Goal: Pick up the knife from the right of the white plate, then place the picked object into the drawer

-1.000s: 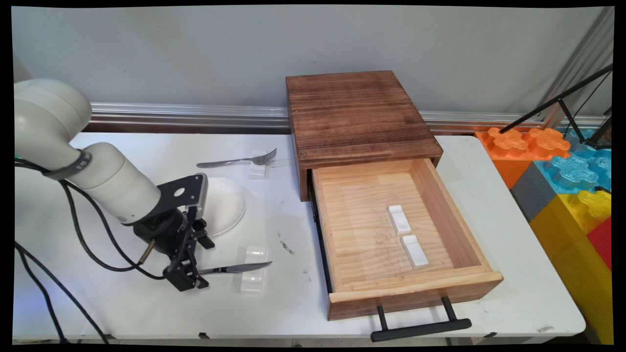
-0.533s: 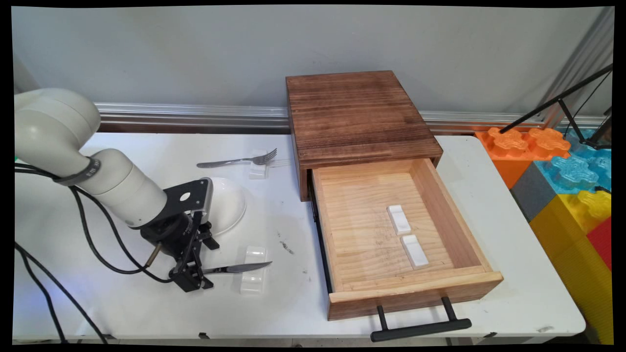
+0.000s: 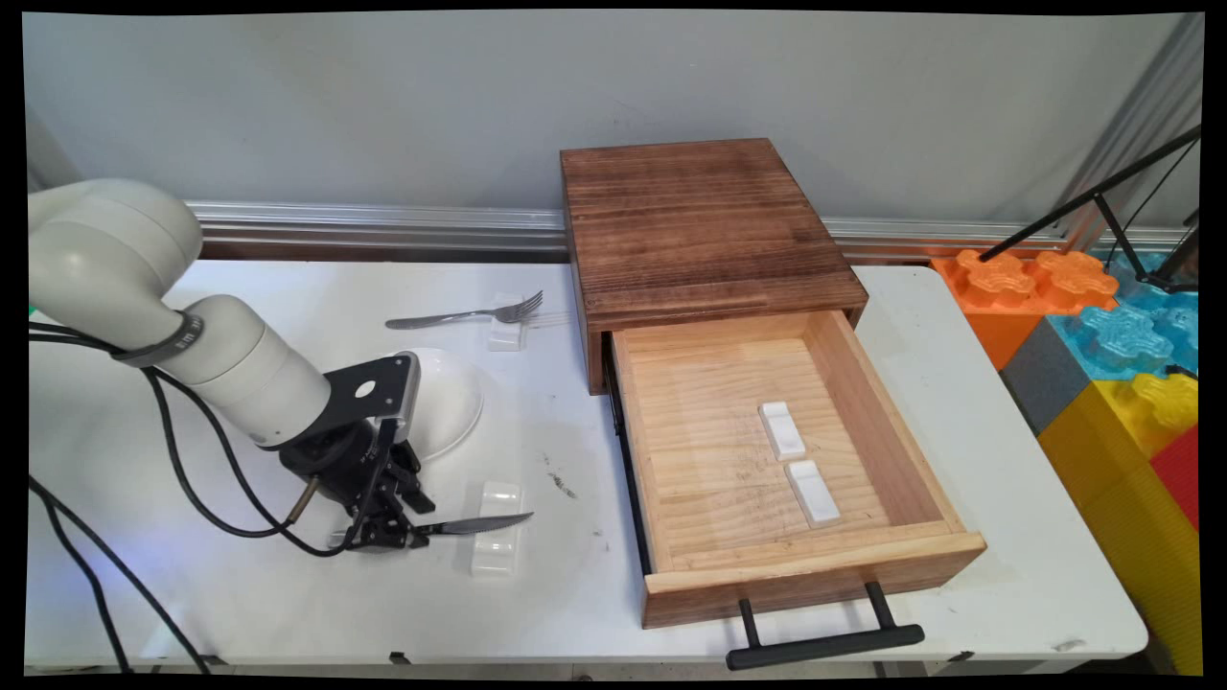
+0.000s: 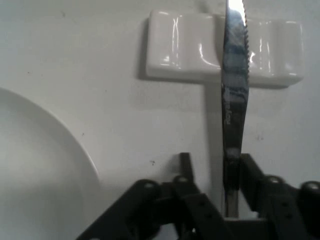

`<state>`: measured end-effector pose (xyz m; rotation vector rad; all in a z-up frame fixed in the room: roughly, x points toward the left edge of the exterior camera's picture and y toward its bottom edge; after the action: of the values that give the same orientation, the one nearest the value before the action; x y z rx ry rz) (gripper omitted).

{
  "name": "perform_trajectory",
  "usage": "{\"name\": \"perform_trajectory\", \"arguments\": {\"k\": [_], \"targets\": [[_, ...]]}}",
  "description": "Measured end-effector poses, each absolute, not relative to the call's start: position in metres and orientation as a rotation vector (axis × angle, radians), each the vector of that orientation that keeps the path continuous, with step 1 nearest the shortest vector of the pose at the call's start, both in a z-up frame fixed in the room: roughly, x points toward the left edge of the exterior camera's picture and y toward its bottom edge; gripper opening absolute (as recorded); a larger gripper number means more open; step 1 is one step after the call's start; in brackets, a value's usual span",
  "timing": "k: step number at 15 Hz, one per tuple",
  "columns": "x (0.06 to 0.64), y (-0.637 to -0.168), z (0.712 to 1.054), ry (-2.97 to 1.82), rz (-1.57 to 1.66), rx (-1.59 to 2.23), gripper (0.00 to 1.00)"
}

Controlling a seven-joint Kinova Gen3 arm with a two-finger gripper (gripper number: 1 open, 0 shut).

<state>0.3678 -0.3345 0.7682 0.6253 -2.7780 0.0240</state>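
Table: white top (image 3: 288,594) against a grey wall, with bright foam blocks (image 3: 1102,335) off its far right end.
Cabinet: a dark wooden box (image 3: 700,220) with its pale drawer (image 3: 920,431) pulled fully out; two white rests (image 3: 784,429) lie on the drawer floor, and a black bar handle (image 3: 824,647) is on its front.
Arm: the white arm (image 3: 240,374) reaches in from the left and bends low over the near-left part of the table.
Plate: a white plate (image 3: 451,402) lies just behind the hand.
Fork: a fork (image 3: 460,313) lies further back, its tines propped on a small rest (image 3: 505,333).
Knife: the serrated knife (image 4: 234,100) lies flat, its blade across a ridged white rest (image 4: 180,45) and its handle toward the hand.
Gripper: the black gripper (image 4: 216,162) straddles the handle without clamping it (one finger lies against the steel, while a gap shows at the other).
Grip, as a judgement: the handle is thin and slick, so a hold should be square across it and low to the table, or the knife may pivot.
Writing: the blade and the arm's dark band each carry a faint mark, neither legible.
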Motion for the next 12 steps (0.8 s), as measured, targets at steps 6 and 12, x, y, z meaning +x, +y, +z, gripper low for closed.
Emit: {"name": "perform_trajectory", "arguments": {"k": [6, 12], "targets": [[0.370, -0.335, 0.770, -2.782, 0.024, 0.611, 0.00], [0.368, -0.338, 0.790, -2.768, 0.028, 0.621, 0.00]]}}
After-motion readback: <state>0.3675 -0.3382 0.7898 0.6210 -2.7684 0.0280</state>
